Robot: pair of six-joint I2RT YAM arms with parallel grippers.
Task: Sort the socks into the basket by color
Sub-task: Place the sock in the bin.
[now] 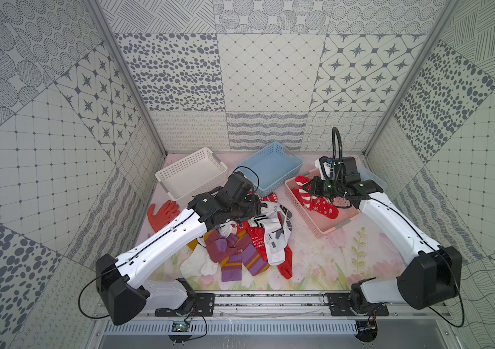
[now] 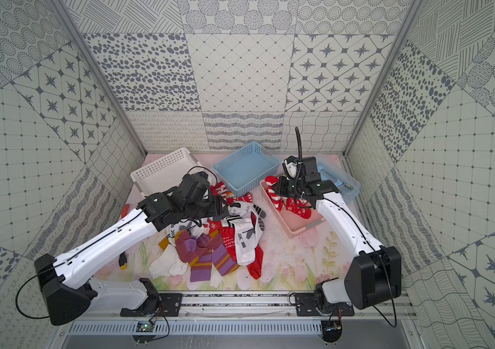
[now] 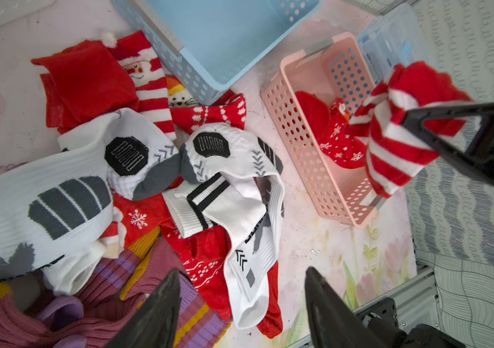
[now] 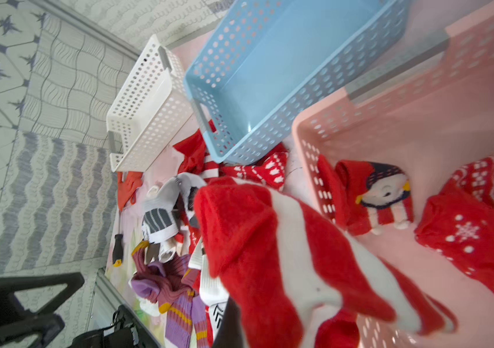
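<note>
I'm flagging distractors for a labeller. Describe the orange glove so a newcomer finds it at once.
Find the white basket at the back, on the robot's left. Just in front of it, beside the sock pile, the orange glove lies flat. It alone is plain orange with spread fingers.

orange glove (image 1: 163, 214) | screwdriver (image 2: 123, 261) (black handle, yellow tip) | clear box (image 2: 352, 190)

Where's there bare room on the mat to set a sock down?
Bare floral mat lies in front of the pink perforated plastic basket, between the heap of knit socks and the right arm. The middle, under the left gripper, is crowded.
</note>
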